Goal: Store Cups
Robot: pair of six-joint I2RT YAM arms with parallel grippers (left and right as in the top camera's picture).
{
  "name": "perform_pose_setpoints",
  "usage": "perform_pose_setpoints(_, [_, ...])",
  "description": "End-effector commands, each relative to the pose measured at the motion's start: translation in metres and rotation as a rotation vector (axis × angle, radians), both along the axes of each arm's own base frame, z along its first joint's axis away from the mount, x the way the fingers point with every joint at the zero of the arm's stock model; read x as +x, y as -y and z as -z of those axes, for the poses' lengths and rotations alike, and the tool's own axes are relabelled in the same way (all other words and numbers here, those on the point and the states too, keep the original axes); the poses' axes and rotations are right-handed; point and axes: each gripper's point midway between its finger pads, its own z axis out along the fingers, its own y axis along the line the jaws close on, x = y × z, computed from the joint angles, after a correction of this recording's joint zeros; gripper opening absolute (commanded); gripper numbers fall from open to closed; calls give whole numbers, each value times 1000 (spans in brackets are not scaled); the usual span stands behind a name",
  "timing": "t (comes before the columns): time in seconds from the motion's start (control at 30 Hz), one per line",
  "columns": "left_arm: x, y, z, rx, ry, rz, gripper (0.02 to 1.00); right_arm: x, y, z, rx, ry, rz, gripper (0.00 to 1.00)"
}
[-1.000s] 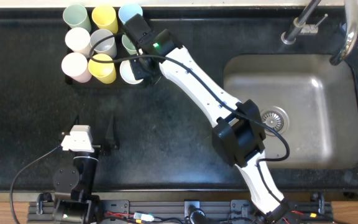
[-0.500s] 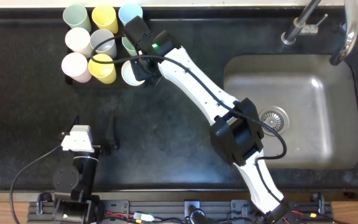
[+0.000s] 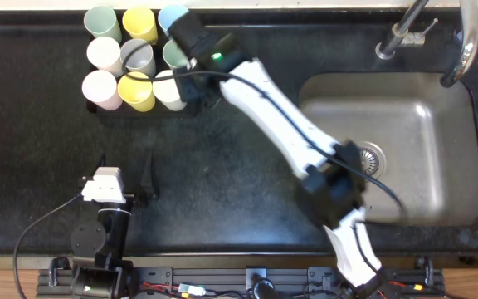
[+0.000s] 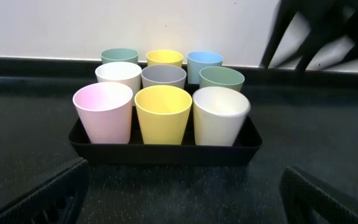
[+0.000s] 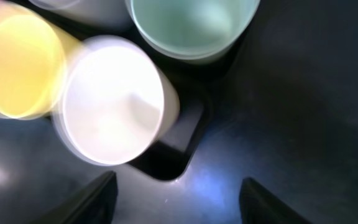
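Tray (image 4: 166, 152): black, standing on the surface; nine empty cups upright in three rows of three.
Nearest row: pink cup (image 4: 103, 112), yellow cup (image 4: 163, 114), white cup (image 4: 221, 115) at the corner.
Right gripper (image 5: 178, 186): spread, holding nothing, above the white cup and tray corner.
Left gripper (image 4: 184, 171): spread, empty, facing the tray from well apart.
Surface (image 3: 247, 191): dark, speckled; steel sink (image 3: 388, 141) at right.
Room: pale wall (image 4: 104, 25) behind the tray.

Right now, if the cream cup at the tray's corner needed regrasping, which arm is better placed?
Right. The right gripper hangs just off the cream cup, above the corner of the black tray, jaws open. The left gripper sits back near its base, well away from the tray.
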Motion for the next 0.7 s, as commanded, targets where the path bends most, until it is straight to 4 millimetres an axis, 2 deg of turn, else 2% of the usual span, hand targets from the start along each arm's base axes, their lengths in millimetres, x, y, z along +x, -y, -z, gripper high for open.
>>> perform_pose_setpoints(0.03, [0, 0, -1, 17, 6, 5, 1000, -6, 70, -149, 114, 266, 34, 755])
perform_pose_setpoints(0.07, [0, 0, -1, 17, 6, 5, 1000, -9, 89, -163, 105, 291, 43, 779])
perform_pose_setpoints(0.17, [0, 0, -1, 17, 6, 5, 1000, -18, 146, -188, 55, 341, 72, 853])
perform_pose_setpoints(0.3, [0, 0, -1, 17, 6, 5, 1000, -38, 217, -201, -20, 390, 127, 963])
perform_pose_setpoints(0.37, [0, 0, -1, 17, 6, 5, 998, -51, 241, -203, -35, 416, 161, 998])
perform_pose_setpoints(0.43, [0, 0, -1, 17, 6, 5, 1000, -69, 260, -200, -37, 449, 198, 998])
perform_pose_setpoints(0.5, [0, 0, -1, 17, 6, 5, 1000, -86, 270, -195, -27, 497, 220, 998])
perform_pose_setpoints(0.7, [0, 0, -1, 17, 6, 5, 1000, -131, 279, -177, 55, 767, 240, 996])
